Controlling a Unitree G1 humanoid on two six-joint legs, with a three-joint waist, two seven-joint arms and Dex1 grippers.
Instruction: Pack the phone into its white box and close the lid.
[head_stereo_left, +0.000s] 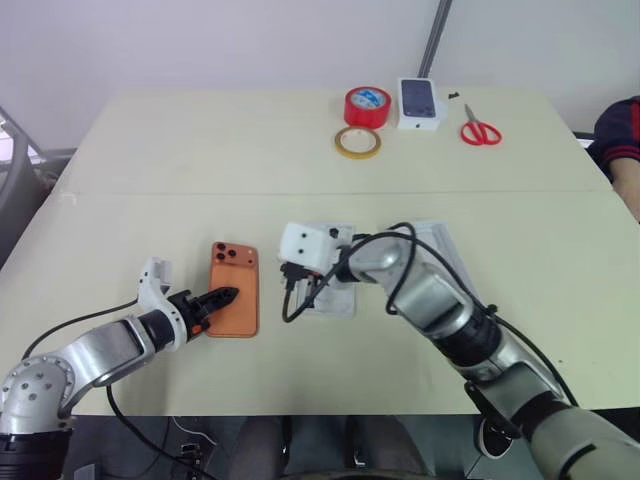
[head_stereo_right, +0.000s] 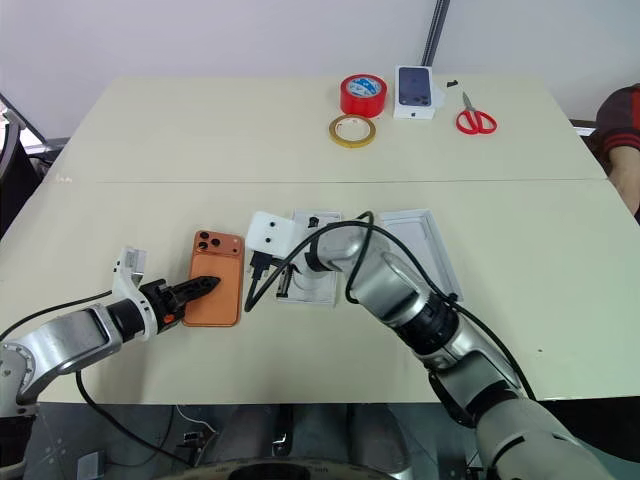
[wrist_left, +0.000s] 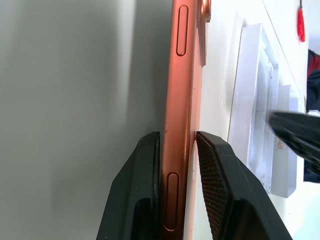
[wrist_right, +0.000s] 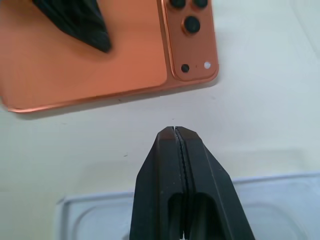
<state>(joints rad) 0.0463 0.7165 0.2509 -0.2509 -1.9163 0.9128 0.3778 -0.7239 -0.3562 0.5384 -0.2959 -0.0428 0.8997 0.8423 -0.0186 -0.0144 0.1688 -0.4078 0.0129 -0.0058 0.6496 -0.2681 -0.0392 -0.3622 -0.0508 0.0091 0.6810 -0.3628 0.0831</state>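
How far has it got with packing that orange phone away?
Early on. In hand: the left claw grips one edge of the phone, which lies on the table, outside the white box. The shut right claw hovers nearby. Left: phone into box, lid on.

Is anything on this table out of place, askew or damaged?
Nothing looks damaged or spilled. The phone is tilted, camera side up, with the left gripper closed on its near edge. Red tape, yellow tape, the small printed box and scissors sit tidy at the far side.
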